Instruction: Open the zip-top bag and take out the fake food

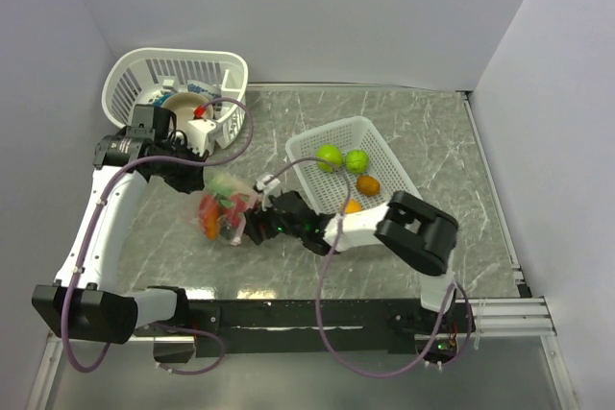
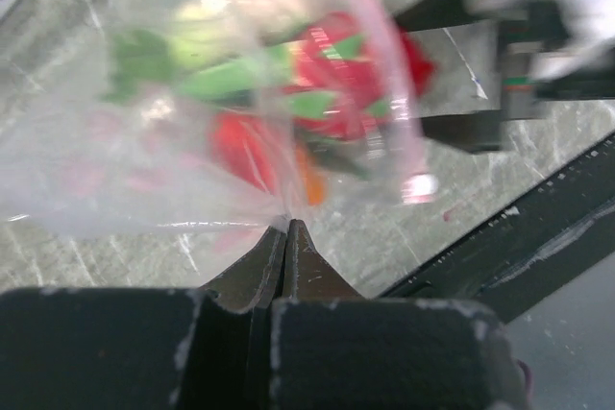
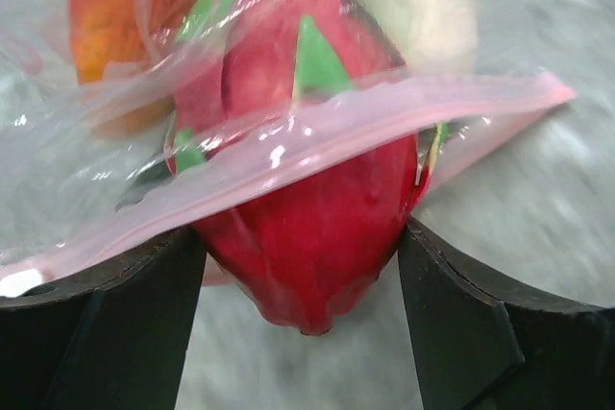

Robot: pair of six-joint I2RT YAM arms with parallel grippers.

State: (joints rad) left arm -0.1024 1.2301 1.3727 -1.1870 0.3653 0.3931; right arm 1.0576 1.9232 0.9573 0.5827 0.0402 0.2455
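The clear zip-top bag (image 1: 219, 189) hangs just above the table at centre left, with red, green and orange fake food (image 1: 209, 210) inside. My left gripper (image 1: 200, 178) is shut on an edge of the bag film (image 2: 287, 222), with the bag (image 2: 173, 141) and its pink zip strip (image 2: 389, 93) beyond the fingertips. My right gripper (image 1: 250, 226) is at the bag's mouth. In the right wrist view its fingers (image 3: 452, 314) press both sides of a red fake fruit (image 3: 317, 256) that pokes out below the pink zip strip (image 3: 317, 132).
A rectangular white basket (image 1: 384, 156) at centre right holds two lime-green balls (image 1: 330, 155) and orange pieces (image 1: 367, 184). A round white basket (image 1: 135, 74) at the back left holds a tan bowl (image 1: 178, 103). The black base rail (image 1: 317, 314) runs along the near edge.
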